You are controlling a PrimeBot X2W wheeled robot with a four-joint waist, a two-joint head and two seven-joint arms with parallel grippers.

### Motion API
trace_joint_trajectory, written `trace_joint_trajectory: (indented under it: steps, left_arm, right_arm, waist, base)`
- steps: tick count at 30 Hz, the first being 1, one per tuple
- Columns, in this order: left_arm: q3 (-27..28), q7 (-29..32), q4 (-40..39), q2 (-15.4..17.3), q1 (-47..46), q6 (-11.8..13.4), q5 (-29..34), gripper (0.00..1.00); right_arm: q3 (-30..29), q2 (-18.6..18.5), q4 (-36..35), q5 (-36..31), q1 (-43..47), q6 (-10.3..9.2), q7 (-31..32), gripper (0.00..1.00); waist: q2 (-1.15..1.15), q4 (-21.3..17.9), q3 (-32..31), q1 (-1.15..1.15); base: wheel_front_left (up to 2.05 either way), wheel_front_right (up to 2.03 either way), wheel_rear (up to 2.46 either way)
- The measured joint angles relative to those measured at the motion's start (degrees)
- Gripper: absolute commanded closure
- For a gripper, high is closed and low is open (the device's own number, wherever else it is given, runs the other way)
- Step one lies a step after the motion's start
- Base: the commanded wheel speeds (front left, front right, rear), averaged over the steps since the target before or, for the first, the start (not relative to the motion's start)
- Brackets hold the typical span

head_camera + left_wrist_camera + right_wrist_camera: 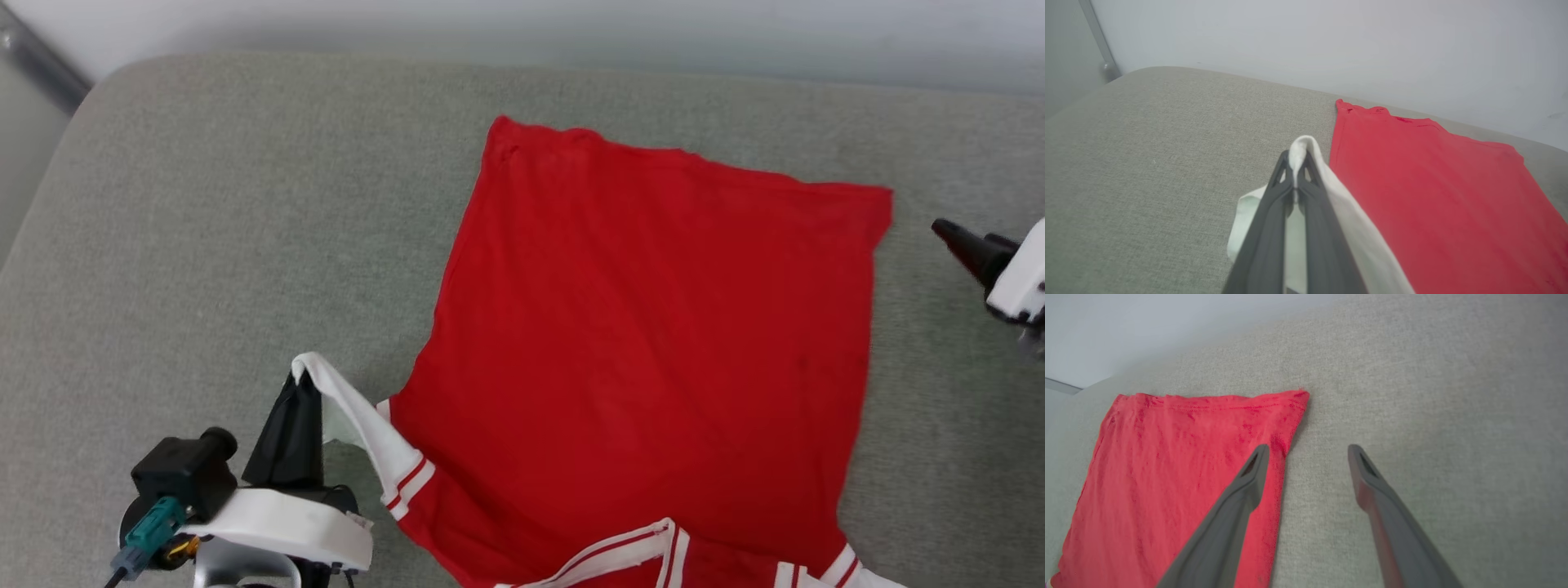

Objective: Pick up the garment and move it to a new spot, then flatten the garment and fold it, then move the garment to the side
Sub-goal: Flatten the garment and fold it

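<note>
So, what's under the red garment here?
The garment lies spread on the grey cushion, which shows around its edges. Anything directly beneath the cloth is covered. Its white sleeve is pinched up by the left gripper.

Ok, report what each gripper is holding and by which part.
The left gripper is shut on the red jersey T-shirt, pinching a fold of its white sleeve. The right gripper is open beside the shirt and holds nothing.
</note>
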Motion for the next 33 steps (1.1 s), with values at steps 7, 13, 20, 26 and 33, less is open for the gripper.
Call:
trace_joint_trajectory:
  steps: [7,13,20,26,33]
  left_arm:
    - [-3.18,-1.10,-0.37,-2.36,-4.73,-1.52,1.22,1.00]
    - [-4.68,-2.18,1.68,-3.70,-6.84,-2.50,1.35,1.00]
    - [-5.26,-3.04,4.30,-4.20,-7.75,-3.59,1.12,1.00]
    - [-5.87,-3.68,6.76,-4.80,-8.30,-4.78,-0.07,1.00]
    - [-5.56,-4.07,9.26,-4.48,-7.95,-5.14,-0.67,1.00]
  right_arm:
    - [-1.86,-0.73,7.76,-4.26,-13.07,0.00,13.90,0.00]
    - [-3.89,0.08,10.84,-7.69,-16.76,0.00,19.70,0.00]
    - [-6.91,-0.09,12.48,-11.07,-17.85,0.04,23.52,1.00]
    - [-6.23,-0.40,10.95,-11.69,-16.88,0.00,23.97,1.00]
    - [-1.51,-2.79,4.75,-9.85,-14.47,0.01,22.75,1.00]
  waist:
    - [0.00,3.86,6.02,0.00]
    - [0.00,6.68,9.65,0.00]
    - [0.00,8.61,10.66,-0.01]
    - [0.00,9.70,9.65,0.00]
    - [0.00,9.36,6.97,-0.01]
  base:
    - [0.00,0.00,0.00]
    - [0.00,0.00,0.00]
    - [0.00,0.00,0.00]
    - [0.00,0.00,0.00]
    - [0.00,0.00,0.00]
